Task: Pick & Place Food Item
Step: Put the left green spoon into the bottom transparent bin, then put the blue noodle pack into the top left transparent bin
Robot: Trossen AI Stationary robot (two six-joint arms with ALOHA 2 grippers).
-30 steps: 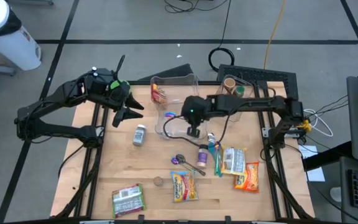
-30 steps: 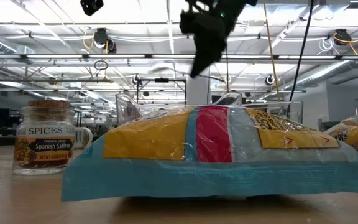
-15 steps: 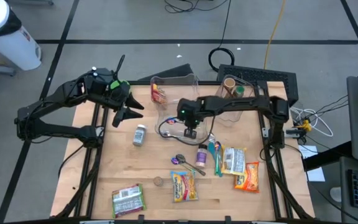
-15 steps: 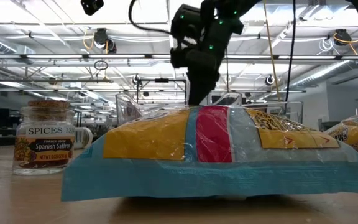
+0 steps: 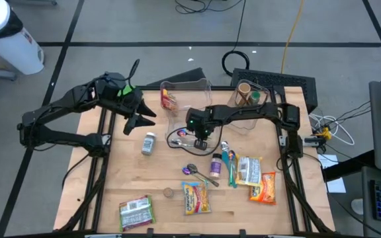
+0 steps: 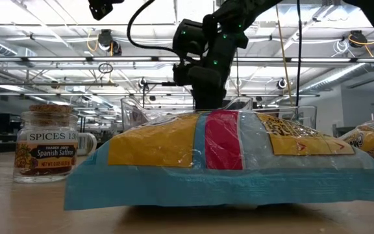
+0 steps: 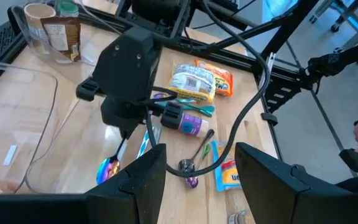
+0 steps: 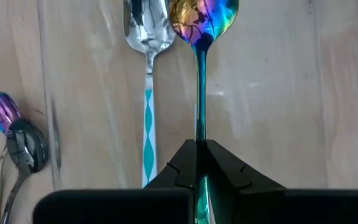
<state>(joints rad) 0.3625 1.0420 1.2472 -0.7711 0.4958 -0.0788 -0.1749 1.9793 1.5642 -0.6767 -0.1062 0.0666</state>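
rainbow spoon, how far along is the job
Done: the right end effector is shut on the rainbow spoon. In hand: spoon carried low over the table. Left: setting it down; where is unclear. The left end effector waits, open.

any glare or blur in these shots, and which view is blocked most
Low view: the snack bag fills the foreground and hides the table behind; ceiling lights glare. Right wrist view: the iridescent spoon gleams, sharp, pinched in the right claw. Left wrist view: its own fingers blur across the bottom.
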